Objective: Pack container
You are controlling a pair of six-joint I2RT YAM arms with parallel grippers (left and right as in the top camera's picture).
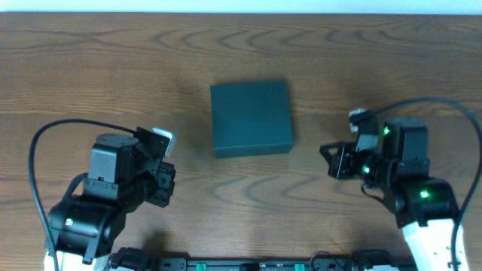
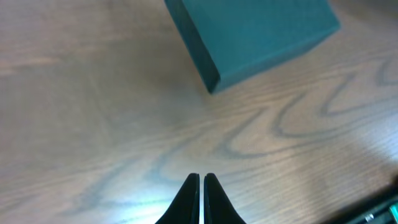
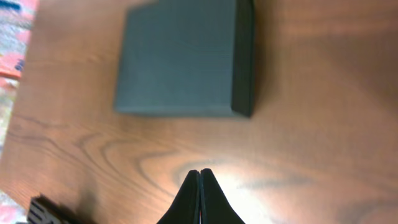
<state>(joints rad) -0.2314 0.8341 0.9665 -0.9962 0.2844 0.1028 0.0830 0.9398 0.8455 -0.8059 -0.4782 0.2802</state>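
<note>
The dark teal-green container (image 1: 250,117) sits shut on the wooden table, at the middle of the overhead view. It also shows in the left wrist view (image 2: 252,34) and the right wrist view (image 3: 183,59). My left gripper (image 1: 169,181) is shut and empty, to the lower left of the container, apart from it; its fingertips (image 2: 201,180) are pressed together over bare table. My right gripper (image 1: 329,159) is shut and empty, to the right of the container; its fingertips (image 3: 199,174) meet over bare wood. No snack packets are in view.
The wooden table (image 1: 113,68) spreads around the container. A black rail (image 1: 248,263) runs along the front edge between the two arm bases. Cables loop from each arm.
</note>
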